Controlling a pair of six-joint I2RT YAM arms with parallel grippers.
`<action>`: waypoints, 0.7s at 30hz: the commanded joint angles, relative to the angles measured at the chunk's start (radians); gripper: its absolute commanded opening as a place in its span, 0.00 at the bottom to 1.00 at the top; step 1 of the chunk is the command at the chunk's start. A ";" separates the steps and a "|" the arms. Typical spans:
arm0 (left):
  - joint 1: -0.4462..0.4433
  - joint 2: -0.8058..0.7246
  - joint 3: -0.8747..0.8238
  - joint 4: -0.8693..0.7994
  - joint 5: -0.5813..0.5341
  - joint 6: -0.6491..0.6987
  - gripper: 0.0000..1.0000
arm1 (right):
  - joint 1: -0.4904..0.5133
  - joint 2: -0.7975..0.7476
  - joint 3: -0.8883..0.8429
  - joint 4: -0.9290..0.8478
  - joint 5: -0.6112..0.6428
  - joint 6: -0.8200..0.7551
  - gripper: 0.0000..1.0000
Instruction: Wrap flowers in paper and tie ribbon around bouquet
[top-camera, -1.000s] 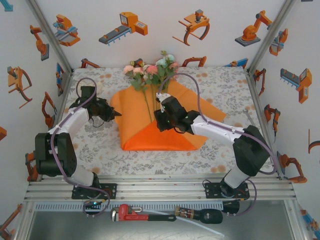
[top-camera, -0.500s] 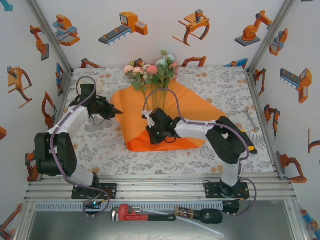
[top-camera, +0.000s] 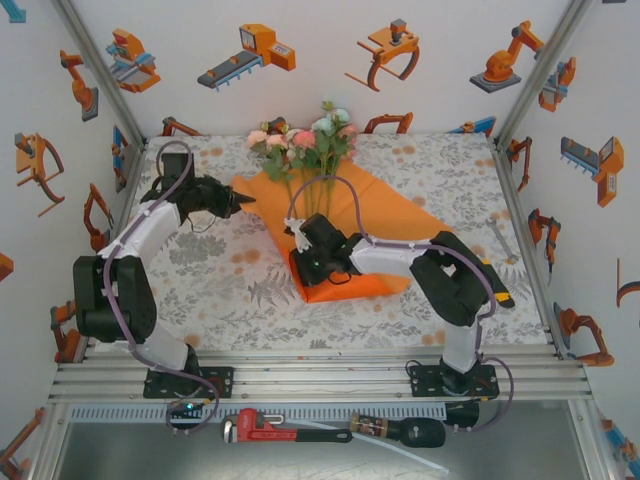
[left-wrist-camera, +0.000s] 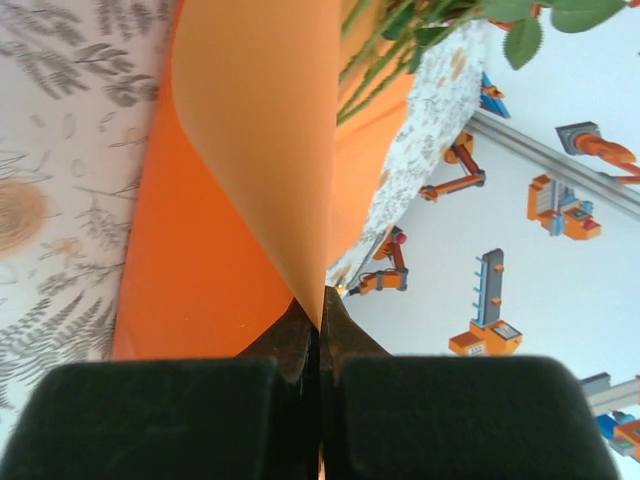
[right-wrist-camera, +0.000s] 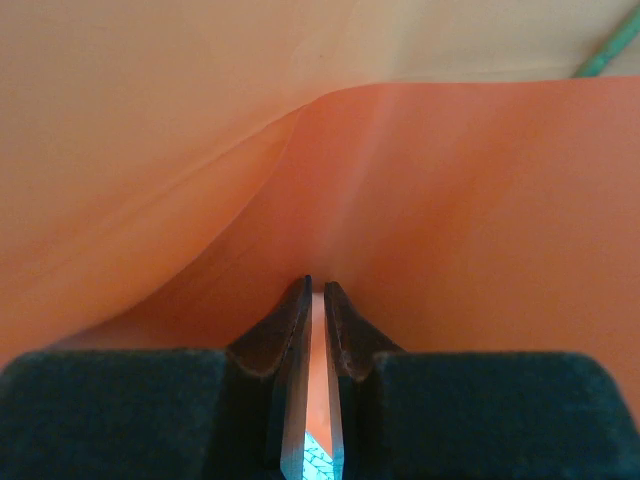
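Top external view: the paper (top-camera: 400, 215) lies on the table (top-camera: 220, 290) as a bright orange sheet, and its near left part is folded over itself. The flowers (top-camera: 300, 140) rest at the far edge of the paper. Their heads are beyond the edge, and their thin green stems lie down the sheet.

My left fingers (top-camera: 240, 203) are at the far left corner of the paper. My right fingers (top-camera: 303, 268) are at its near left side, on the folded part.

From the left wrist, my left fingers (left-wrist-camera: 320, 305) are pressed together on the paper (left-wrist-camera: 250, 150). They pinch its edge, and the sheet rises from them in a curved flap. Leaves and stems of the flowers (left-wrist-camera: 400, 40) show past the flap.

From the right wrist, my right fingers (right-wrist-camera: 317, 298) are almost together, with only a narrow slit. The orange paper and a bit of the table show through this slit, so they do not pinch the sheet there.
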 joint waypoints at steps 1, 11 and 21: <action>-0.025 0.035 0.037 0.062 0.026 -0.047 0.01 | -0.023 -0.022 -0.004 0.038 -0.042 0.038 0.20; -0.045 0.105 0.056 0.097 0.017 -0.047 0.01 | -0.102 -0.245 -0.086 0.046 -0.054 0.099 0.26; -0.079 0.155 0.113 0.109 0.008 -0.057 0.01 | -0.063 -0.327 -0.200 0.190 -0.231 0.212 0.78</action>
